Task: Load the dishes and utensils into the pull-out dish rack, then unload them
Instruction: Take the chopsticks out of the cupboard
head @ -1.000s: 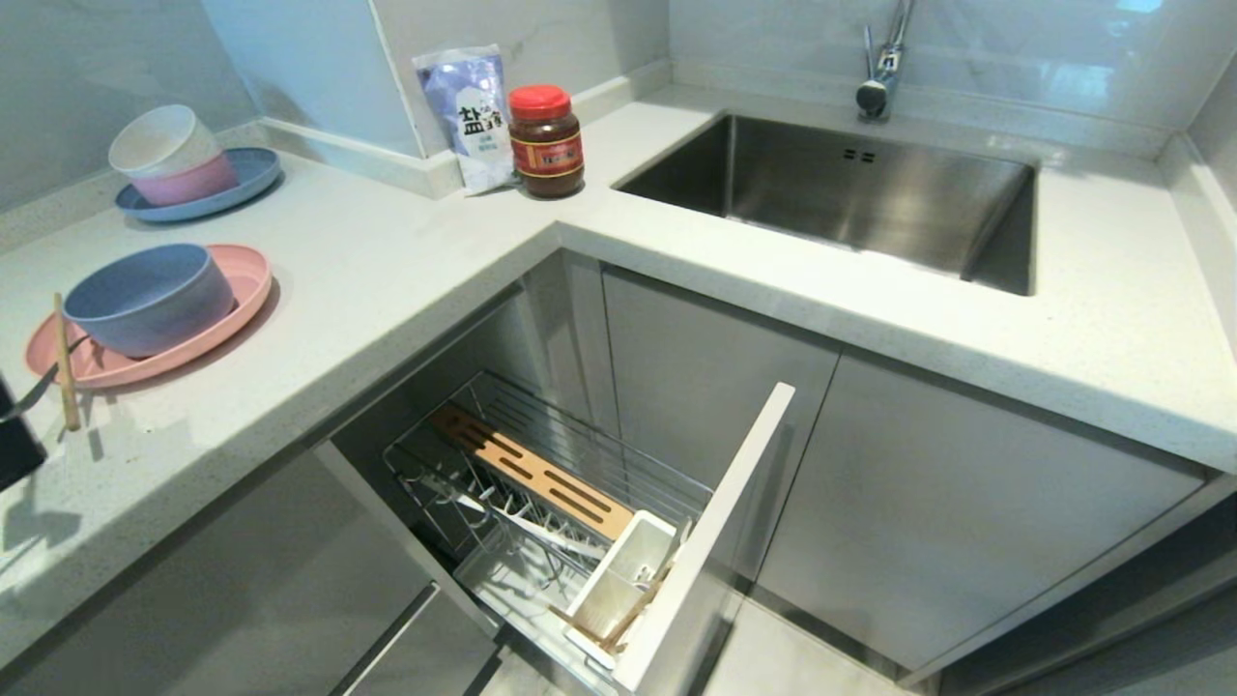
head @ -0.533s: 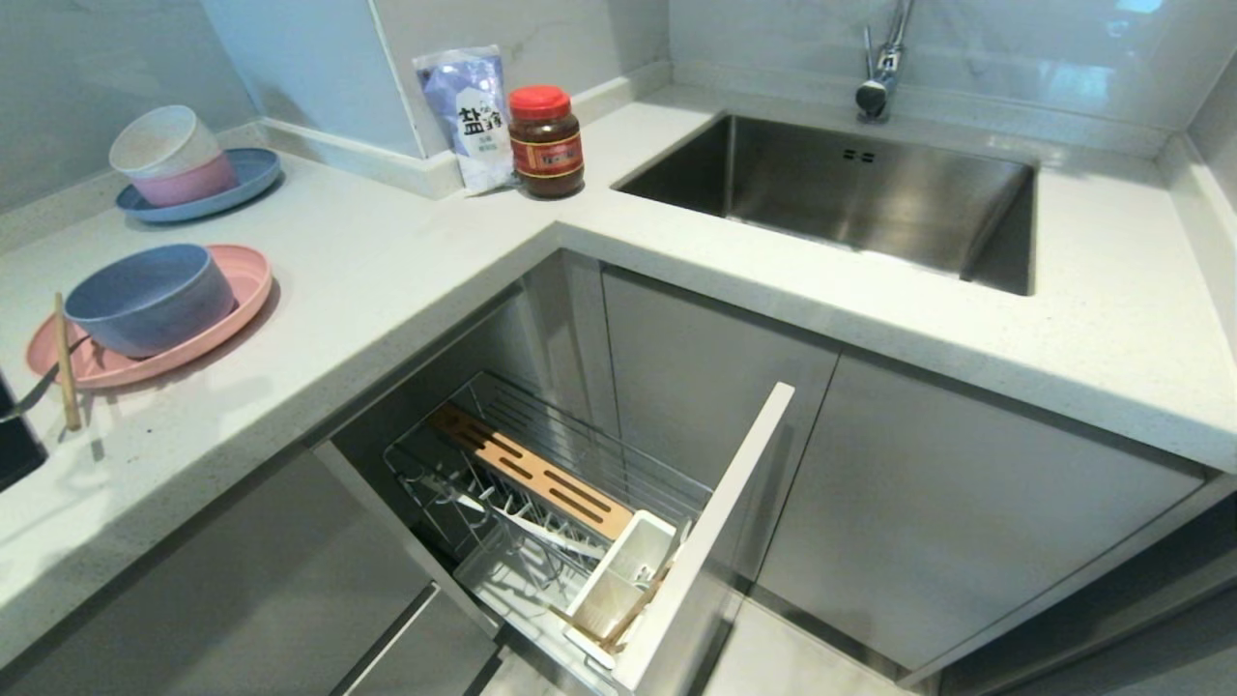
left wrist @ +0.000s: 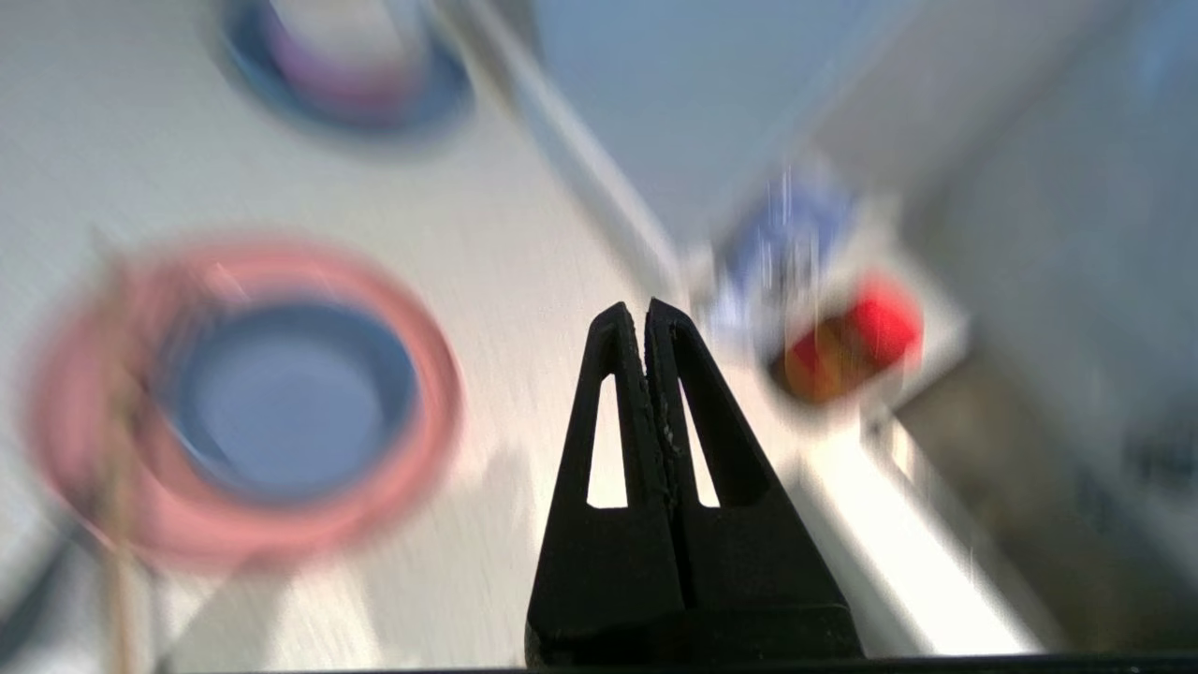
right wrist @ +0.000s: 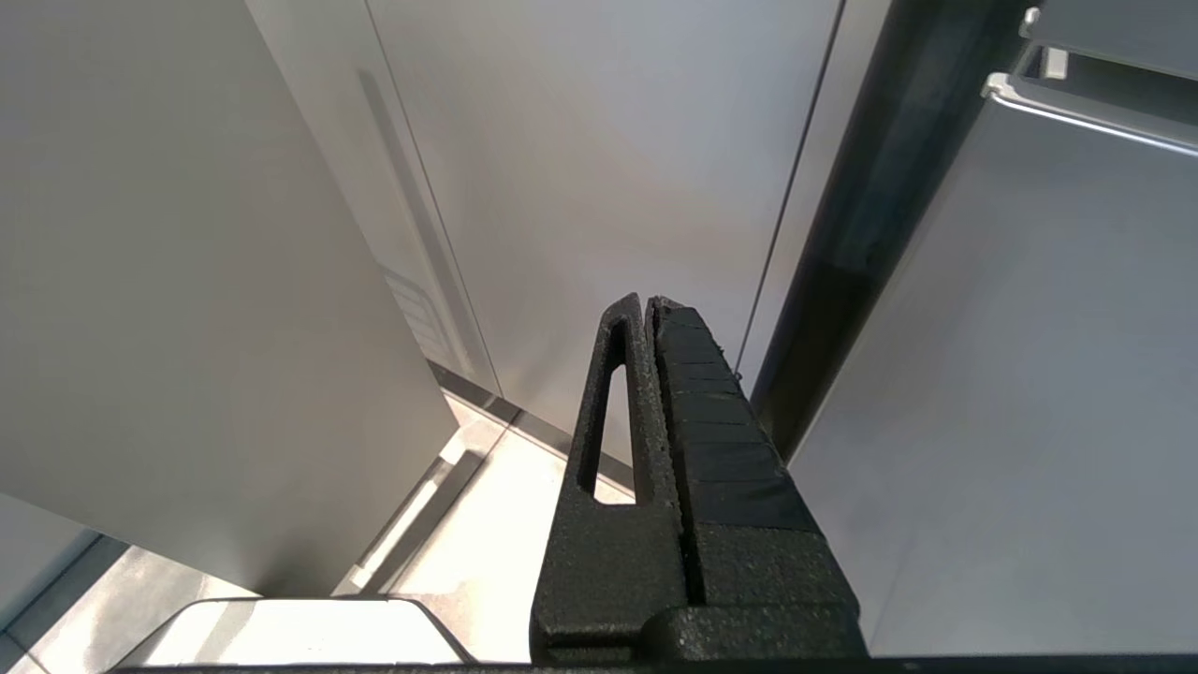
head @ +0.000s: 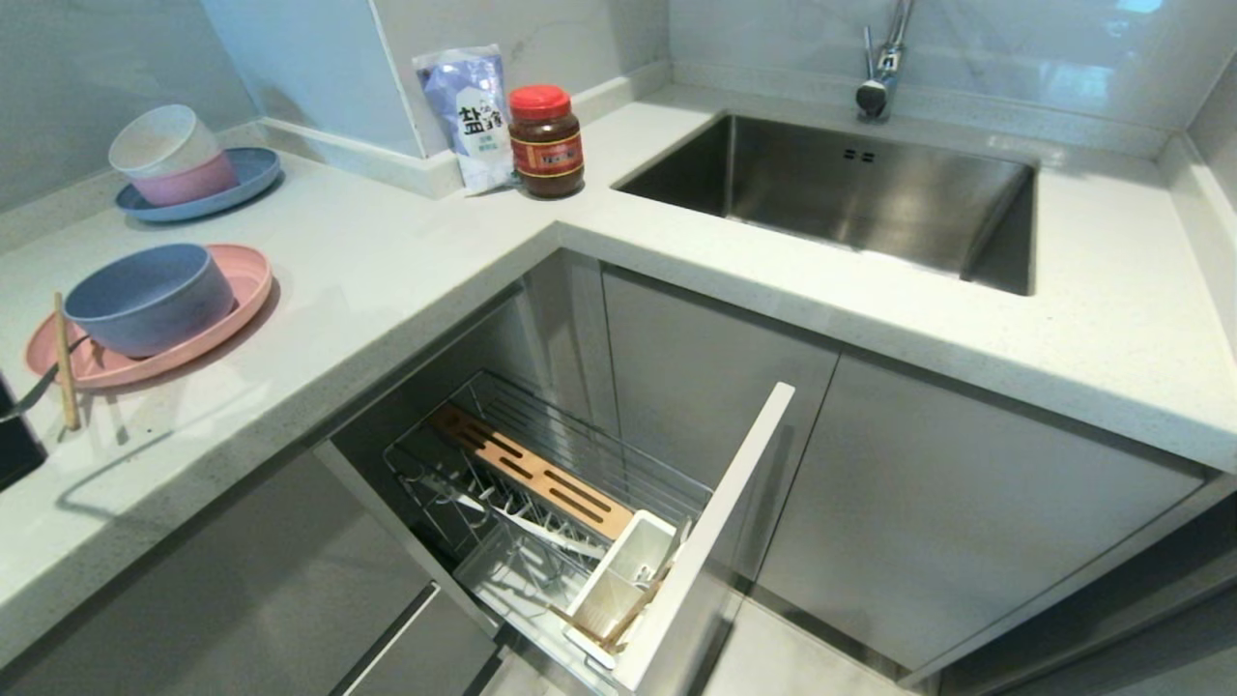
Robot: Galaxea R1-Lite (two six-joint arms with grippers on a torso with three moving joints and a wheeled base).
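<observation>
1. Two big fixtures set the job: the desk (head: pixel 406 261), which carries the dishes at its left end, and the rack (head: pixel 541 503), pulled out below its edge with tines upright and its white box (head: pixel 618 580) already holding something wooden and thin; what else is in it cannot be told.
2. Next in size, the pink plate (head: pixel 246 290) lies flat on the desk with the blue-grey bowl (head: pixel 145 295) standing in it; the bowl should probably come off first, since the plate cannot be gripped freely under it.
3. A chopstick (head: pixel 64 362) leans over the plate's near rim, with a thin dark handle (head: pixel 39 387) beside it, so any lift of the plate risks tipping both; clearing them early looks wise.
4. The left claw (left wrist: pixel 646 318) points toward the gap between the plate and a red-lidded jar (left wrist: pixel 856 342), jaws pressed together and empty. It would need to open wide before coming down on the bowl's rim, one finger inside, one outside.
5. The right claw (right wrist: pixel 648 304) is likewise closed on nothing, parked low by the cabinet doors (right wrist: pixel 580 187).
</observation>
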